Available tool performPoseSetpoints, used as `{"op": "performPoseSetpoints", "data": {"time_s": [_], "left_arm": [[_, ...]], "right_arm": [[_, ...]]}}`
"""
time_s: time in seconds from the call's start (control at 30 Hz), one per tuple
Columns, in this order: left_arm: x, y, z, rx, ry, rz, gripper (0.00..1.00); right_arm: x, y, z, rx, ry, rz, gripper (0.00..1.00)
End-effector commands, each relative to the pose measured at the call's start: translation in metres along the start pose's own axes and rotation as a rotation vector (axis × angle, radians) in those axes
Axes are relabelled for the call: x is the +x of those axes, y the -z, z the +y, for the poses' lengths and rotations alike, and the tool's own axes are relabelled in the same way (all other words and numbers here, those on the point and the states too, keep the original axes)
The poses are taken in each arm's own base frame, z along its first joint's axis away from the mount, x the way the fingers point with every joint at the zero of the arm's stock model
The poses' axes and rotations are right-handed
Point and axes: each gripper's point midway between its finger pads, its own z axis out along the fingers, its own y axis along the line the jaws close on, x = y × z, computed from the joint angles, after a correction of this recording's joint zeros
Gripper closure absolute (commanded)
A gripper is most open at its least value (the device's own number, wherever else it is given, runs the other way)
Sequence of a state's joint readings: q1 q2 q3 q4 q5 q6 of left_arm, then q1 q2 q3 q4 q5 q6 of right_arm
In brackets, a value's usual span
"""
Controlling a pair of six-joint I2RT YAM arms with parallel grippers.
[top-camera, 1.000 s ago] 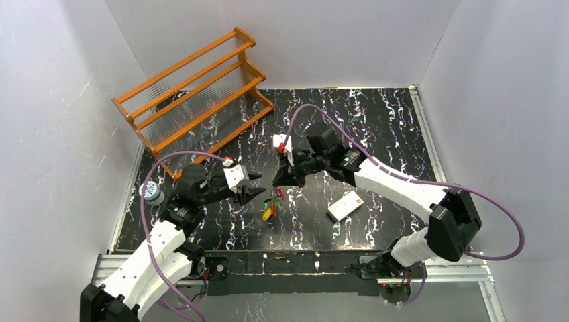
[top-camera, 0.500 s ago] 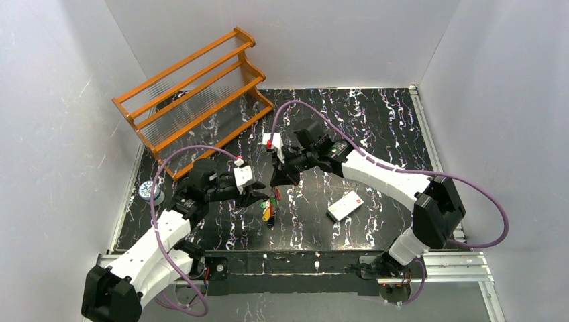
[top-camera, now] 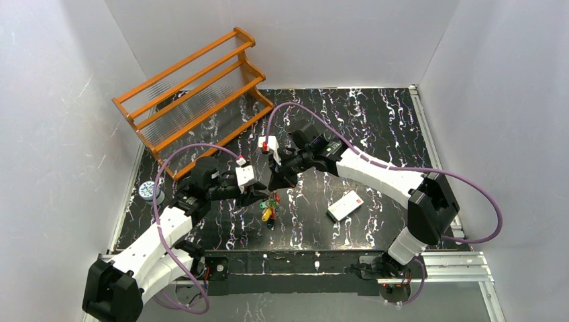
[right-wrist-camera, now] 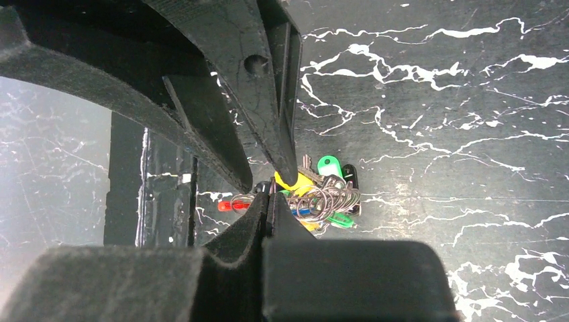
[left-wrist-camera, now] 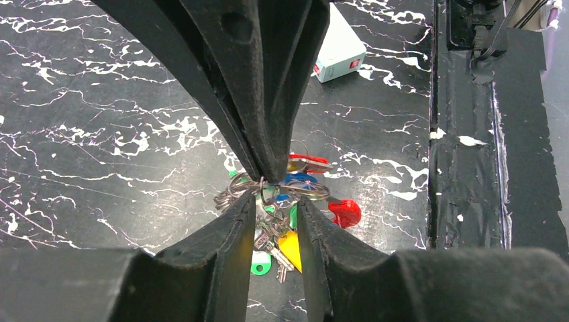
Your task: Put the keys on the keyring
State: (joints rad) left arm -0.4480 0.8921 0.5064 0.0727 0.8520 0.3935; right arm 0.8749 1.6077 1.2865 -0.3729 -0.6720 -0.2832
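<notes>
The keys hang in a bunch from my right gripper above the black marbled table, with red, yellow, green and blue heads. The keyring is a set of thin silver loops on top of the bunch; it also shows in the right wrist view. My right gripper is shut on a ring loop at the top of the bunch; it also shows in the top view. My left gripper is open, its two fingers straddling the bunch from the left; it also shows in the top view.
A flat white box with a red dot lies to the right of the keys. An orange rack stands at the back left. A small round object sits at the table's left edge. The table's front rail is near the keys.
My right gripper has moved down a little with the bunch. My left gripper has moved down until its fingers are around the keys.
</notes>
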Motion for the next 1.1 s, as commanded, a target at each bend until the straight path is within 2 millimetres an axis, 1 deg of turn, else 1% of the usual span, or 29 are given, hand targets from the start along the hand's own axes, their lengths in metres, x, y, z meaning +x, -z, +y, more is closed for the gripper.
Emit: {"op": "performPoseSetpoints", "data": {"time_s": [0.0,0.1,0.2,0.27,0.43,0.57,0.73,0.77,0.83,1.03,1.07], "left_arm": [[-0.021,0.0017,0.0035,-0.004,-0.058,-0.043,0.72],[-0.0215,0.002,0.0059,-0.017,-0.06,-0.042,0.7],[-0.0207,0.0021,0.0056,-0.018,-0.061,-0.043,0.7],[-0.021,0.0012,0.0045,-0.009,-0.058,-0.047,0.74],[-0.0194,-0.0016,0.0016,0.019,-0.047,-0.048,0.87],[-0.0198,-0.0035,0.0001,0.038,-0.046,-0.053,0.91],[-0.019,-0.0055,-0.0007,0.052,-0.041,-0.054,0.93],[-0.0189,-0.0059,-0.0006,0.052,-0.041,-0.054,0.94],[-0.0181,-0.0067,-0.0009,0.056,-0.038,-0.053,1.0],[-0.0156,-0.0073,-0.0008,0.051,-0.028,-0.046,1.0],[-0.016,-0.0067,-0.0002,0.043,-0.026,-0.046,1.0]], "right_arm": [[-0.027,0.0033,0.0128,-0.049,0.039,-0.055,0.99],[-0.0271,0.0031,0.0127,-0.049,0.041,-0.054,0.99],[-0.0277,0.0033,0.0135,-0.051,0.043,-0.055,0.99],[-0.0288,0.0035,0.0143,-0.053,0.046,-0.058,0.99],[-0.0297,0.0034,0.0145,-0.055,0.047,-0.06,0.99],[-0.03,0.0038,0.0145,-0.053,0.048,-0.061,0.99],[-0.0299,0.0033,0.0147,-0.055,0.048,-0.06,0.99],[-0.0306,0.0033,0.0148,-0.055,0.05,-0.061,0.99],[-0.0309,0.0034,0.0146,-0.054,0.05,-0.061,0.99],[-0.0321,0.0037,0.0113,-0.033,0.077,-0.076,0.99],[-0.0332,0.0046,0.0109,-0.025,0.085,-0.085,0.94]]}}
